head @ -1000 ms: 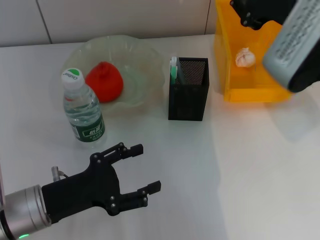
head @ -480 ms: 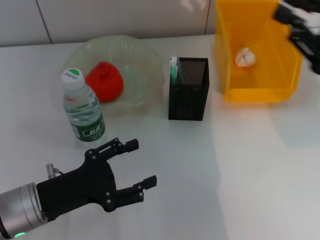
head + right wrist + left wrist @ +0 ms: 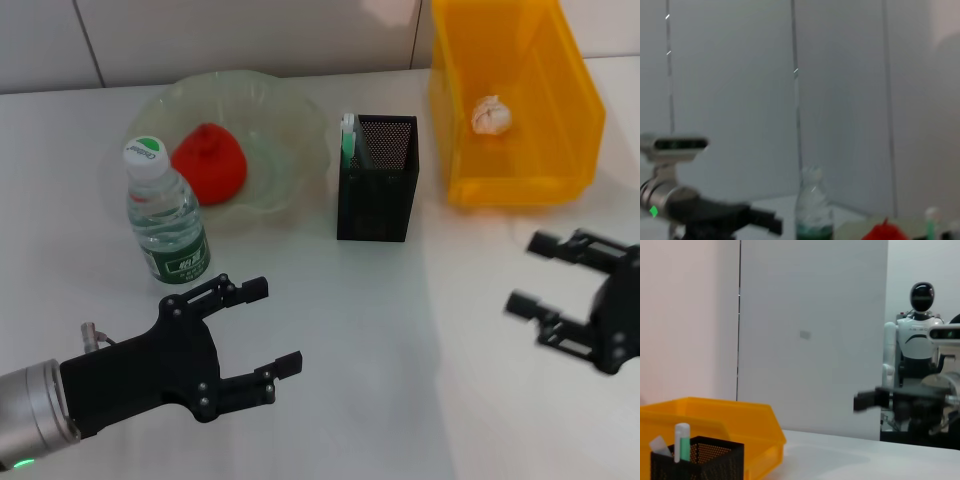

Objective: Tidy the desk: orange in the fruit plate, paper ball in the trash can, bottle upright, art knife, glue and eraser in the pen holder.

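The water bottle (image 3: 165, 215) stands upright at the left, also in the right wrist view (image 3: 814, 210). The red-orange fruit (image 3: 208, 163) lies in the glass fruit plate (image 3: 265, 90). The paper ball (image 3: 491, 114) lies in the yellow bin (image 3: 515, 175). The black mesh pen holder (image 3: 375, 195) holds a green-and-white stick (image 3: 347, 140), also shown in the left wrist view (image 3: 682, 440). I cannot tell what else is in the holder. My left gripper (image 3: 275, 325) is open and empty, in front of the bottle. My right gripper (image 3: 527, 273) is open and empty, in front of the bin.
The white table's bare middle (image 3: 400, 330) lies between the two grippers. A tiled wall (image 3: 200, 30) runs behind the plate. In the left wrist view a white humanoid robot (image 3: 917, 345) stands in the background beyond the table.
My right arm has come down from above the yellow bin to low over the table in front of it. My left gripper has moved a little to the left.
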Tool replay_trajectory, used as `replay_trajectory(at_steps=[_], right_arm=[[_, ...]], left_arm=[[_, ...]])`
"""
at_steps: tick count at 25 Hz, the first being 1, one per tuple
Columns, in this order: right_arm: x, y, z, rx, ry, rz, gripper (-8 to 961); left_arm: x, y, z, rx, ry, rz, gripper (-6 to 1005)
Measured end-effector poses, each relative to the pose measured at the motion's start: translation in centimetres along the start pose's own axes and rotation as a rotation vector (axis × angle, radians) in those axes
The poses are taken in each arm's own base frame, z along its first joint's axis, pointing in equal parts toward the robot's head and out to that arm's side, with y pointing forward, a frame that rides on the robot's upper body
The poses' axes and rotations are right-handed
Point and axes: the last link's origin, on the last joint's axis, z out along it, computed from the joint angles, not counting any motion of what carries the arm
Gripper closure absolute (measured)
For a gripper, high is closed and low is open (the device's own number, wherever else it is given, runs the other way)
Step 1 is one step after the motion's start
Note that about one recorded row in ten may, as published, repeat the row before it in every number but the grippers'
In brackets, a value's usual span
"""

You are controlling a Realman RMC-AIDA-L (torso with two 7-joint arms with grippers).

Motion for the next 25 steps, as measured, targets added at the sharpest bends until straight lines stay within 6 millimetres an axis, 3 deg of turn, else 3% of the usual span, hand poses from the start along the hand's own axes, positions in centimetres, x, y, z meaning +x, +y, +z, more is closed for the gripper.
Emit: replay_trajectory(at_steps=[4,11,25], right_arm=[[1.7,1.1,2.2,-0.093,0.042,0.013,447],[2.4,1.4,4.1,-0.173,0.077,0.023,166],[2.7,1.3,4.6,-0.189,0.098,0.019,167]], left_arm=[[0.1,-0.1,0.3,-0.031,-0.014,-0.002,167],[0.0,-0.1,0.2,-0.056,-0.041,-0.024,168],[0.2,-0.4,-0.4,-0.066,-0.046,-0.031,169]])
